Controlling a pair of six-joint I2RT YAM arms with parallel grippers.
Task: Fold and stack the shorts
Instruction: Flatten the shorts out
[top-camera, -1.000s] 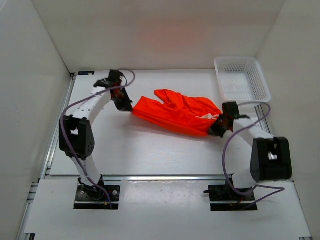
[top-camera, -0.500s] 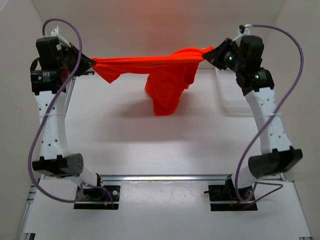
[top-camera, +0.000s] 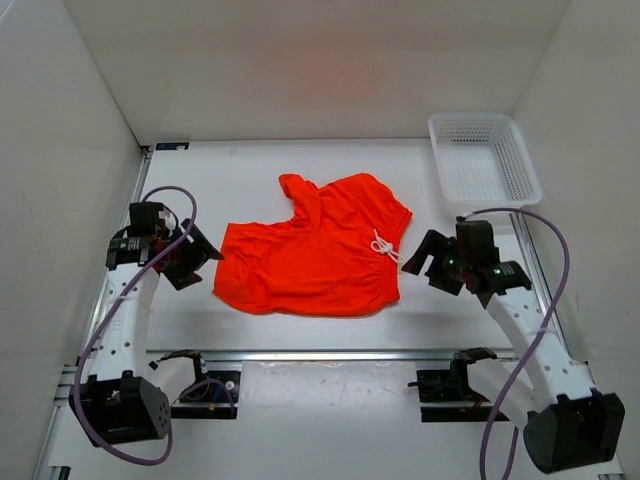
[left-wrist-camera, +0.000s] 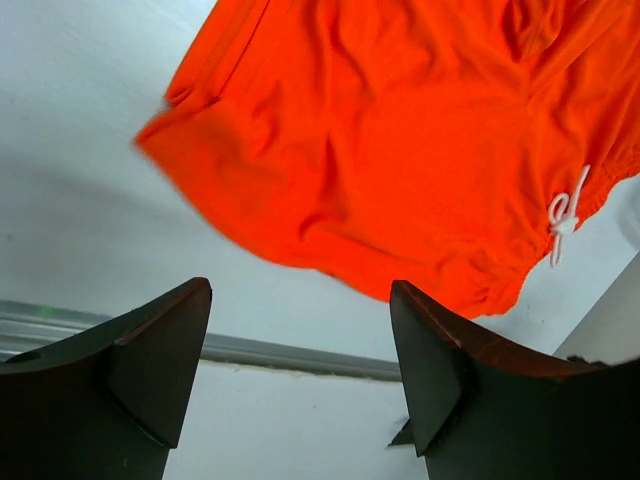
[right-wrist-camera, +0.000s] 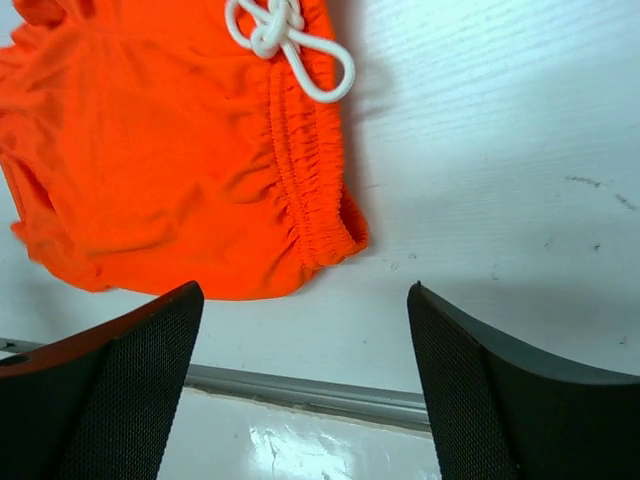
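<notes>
The thin bright orange-red fabric shorts (top-camera: 310, 265) are plain, with a white knotted drawstring (top-camera: 384, 246). The rectangular white plastic basket (top-camera: 484, 165) shows a fine mesh pattern; the flat tabletop (top-camera: 250, 180) is white.

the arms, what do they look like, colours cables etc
Both the left arm and the right arm have white links with bulky black joints. A purple cable loops along each. The left gripper has smooth, dark wedge-shaped fingers; the right gripper has black fingers with a fine mesh texture.
</notes>
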